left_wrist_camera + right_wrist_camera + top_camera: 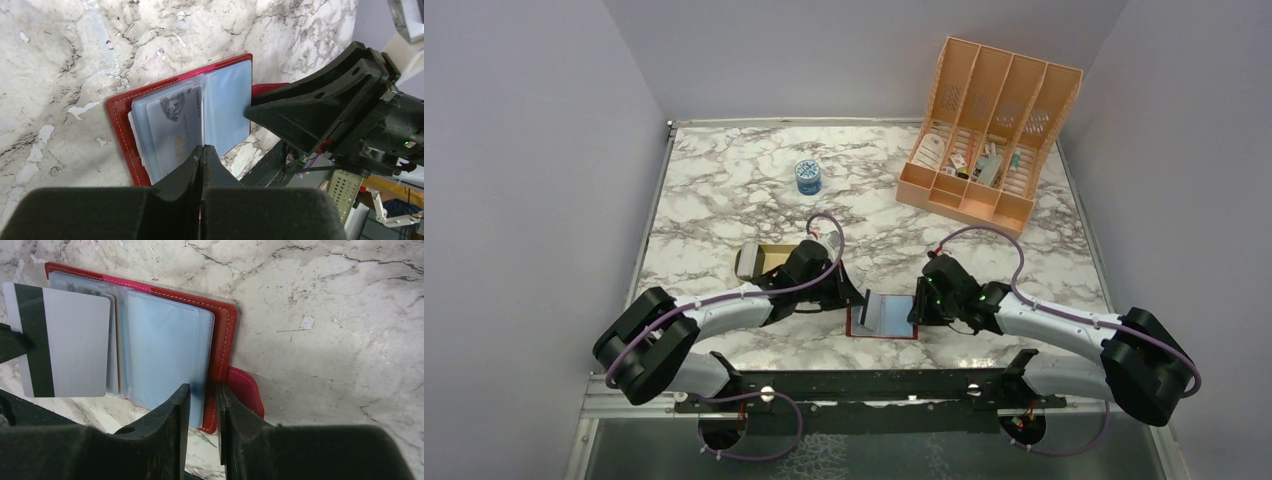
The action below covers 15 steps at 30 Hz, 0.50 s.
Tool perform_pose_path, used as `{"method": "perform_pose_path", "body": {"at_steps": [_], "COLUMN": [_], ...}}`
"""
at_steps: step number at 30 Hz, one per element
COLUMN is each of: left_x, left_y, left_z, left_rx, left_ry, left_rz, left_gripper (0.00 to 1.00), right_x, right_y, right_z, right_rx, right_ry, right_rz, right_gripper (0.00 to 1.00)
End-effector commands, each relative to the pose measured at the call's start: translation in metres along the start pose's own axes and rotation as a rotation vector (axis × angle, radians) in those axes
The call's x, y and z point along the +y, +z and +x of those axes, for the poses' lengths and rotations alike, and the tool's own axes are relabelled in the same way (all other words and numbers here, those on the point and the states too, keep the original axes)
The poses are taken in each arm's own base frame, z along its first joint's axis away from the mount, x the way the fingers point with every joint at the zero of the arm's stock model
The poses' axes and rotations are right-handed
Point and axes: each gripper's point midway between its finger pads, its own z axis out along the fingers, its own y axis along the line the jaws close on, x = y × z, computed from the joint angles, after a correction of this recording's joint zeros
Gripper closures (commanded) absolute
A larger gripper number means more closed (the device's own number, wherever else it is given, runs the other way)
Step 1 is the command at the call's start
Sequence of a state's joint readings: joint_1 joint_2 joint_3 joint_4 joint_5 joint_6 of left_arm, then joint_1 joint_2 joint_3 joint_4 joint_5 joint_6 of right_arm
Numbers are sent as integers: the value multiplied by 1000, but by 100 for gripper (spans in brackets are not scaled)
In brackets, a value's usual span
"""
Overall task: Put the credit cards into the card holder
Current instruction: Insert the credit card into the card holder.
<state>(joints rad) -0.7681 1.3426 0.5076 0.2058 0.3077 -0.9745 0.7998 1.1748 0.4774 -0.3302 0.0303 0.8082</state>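
Left pincer (pixel 201 160) clenched on one credit card (pixel 70 340), presented over the open card holder (pixel 222 330).

Right pincer (pixel 202 410) straddles the outer edge of the holder's right leaf, jaws drawn narrow and apparently grasping it. Judged purpose: to pin the case open and stop it sliding on the counter (pixel 325 315). The card, silver with a black stripe, is held by its striped edge, leaving the opposite edge free to enter a pale blue pocket. It overlaps the left leaf and is not yet seated. The holder lies flat near the counter's front, between both arms. Beyond, a tan tray (pixel 759 258) sits just behind the left arm. Farther back stand a blue jar (pixel 808 176) and a peach organizer (pixel 989 130).
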Motion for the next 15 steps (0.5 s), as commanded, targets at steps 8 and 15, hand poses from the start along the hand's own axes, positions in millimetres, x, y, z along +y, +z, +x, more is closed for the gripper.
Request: {"method": "perform_pose_path", "body": {"at_steps": [8,15], "left_x": [0,5], "left_y": [10,14], "left_z": [4,10], "left_rx": [-1,11], "left_ry": [6,-5], "left_rz": [5,-1], "left_gripper": [100,100], "right_x": [4,3], "right_y": [1,2], "right_z": [5,7], "right_rx": [11,13], "right_ry": [11,11], "right_rz": [-30,-29], "right_gripper": [74,74]}}
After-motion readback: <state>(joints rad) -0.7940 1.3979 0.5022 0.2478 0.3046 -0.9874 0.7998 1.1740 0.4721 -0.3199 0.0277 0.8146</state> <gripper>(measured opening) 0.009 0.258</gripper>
